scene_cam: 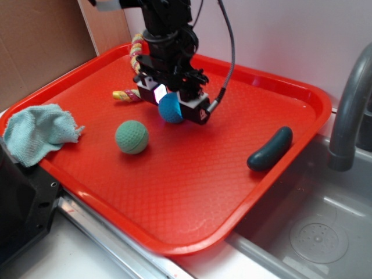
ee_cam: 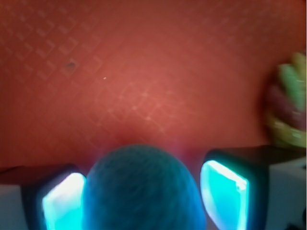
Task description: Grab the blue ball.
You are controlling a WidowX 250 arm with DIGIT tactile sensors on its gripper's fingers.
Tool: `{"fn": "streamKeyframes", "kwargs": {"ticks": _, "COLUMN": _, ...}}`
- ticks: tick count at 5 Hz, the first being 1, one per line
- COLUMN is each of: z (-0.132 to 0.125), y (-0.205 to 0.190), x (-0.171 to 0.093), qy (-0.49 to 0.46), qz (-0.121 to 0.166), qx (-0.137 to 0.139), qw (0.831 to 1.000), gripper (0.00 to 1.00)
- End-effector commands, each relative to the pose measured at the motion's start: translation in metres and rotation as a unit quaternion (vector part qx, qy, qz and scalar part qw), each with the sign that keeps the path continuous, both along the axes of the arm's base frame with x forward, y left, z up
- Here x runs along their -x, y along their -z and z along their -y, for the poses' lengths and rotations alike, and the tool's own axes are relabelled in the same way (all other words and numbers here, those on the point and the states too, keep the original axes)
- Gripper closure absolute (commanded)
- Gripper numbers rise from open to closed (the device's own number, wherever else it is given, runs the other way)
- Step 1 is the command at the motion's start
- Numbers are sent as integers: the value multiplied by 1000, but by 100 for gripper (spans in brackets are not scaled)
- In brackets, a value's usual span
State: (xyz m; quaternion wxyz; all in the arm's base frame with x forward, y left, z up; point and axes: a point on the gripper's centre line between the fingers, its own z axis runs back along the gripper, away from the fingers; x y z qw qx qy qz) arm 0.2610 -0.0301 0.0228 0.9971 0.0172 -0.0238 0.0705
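The blue ball [scene_cam: 169, 108] sits between the two lit pads of my gripper [scene_cam: 172, 108], near the back middle of the red tray [scene_cam: 192, 192]. In the wrist view the blue ball [ee_cam: 141, 191] fills the space between the glowing fingers [ee_cam: 62, 203]. My gripper [ee_cam: 141, 196] is open around the ball. Whether the ball rests on the tray or hangs just above it, I cannot tell.
A pale green dimpled ball [scene_cam: 132, 136] lies left of the gripper. A teal cloth [scene_cam: 39, 131] drapes over the tray's left rim. A coloured rope toy [scene_cam: 135, 58] lies behind the gripper and a dark pickle-shaped toy [scene_cam: 270, 149] at the right. Beyond it are a sink [scene_cam: 314, 232] and a faucet [scene_cam: 349, 110].
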Motion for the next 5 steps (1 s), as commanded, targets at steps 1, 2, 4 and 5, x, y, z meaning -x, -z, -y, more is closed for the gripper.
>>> {"fn": "streamKeyframes", "kwargs": {"ticks": 1, "z": -6, "y": -6, "x": -14, "qy": -17, "qz": 14, "qx": 3, "qw": 1000, "gripper": 100}}
{"fn": "streamKeyframes", "kwargs": {"ticks": 2, "z": -8, "y": -12, "x": -14, "qy": -7, "qz": 6, "qx": 7, "qw": 1000, "gripper": 100}}
{"fn": "streamKeyframes", "kwargs": {"ticks": 4, "z": -9, "y": -90, "x": 4, "qy": 16, "qz": -9, "qx": 1, "qw": 1000, "gripper": 100}}
{"fn": "streamKeyframes", "kwargs": {"ticks": 5, "z": -14, "y": -131, "x": 23, "qy": 19, "qz": -9, "qx": 36, "qw": 999, "gripper": 100}}
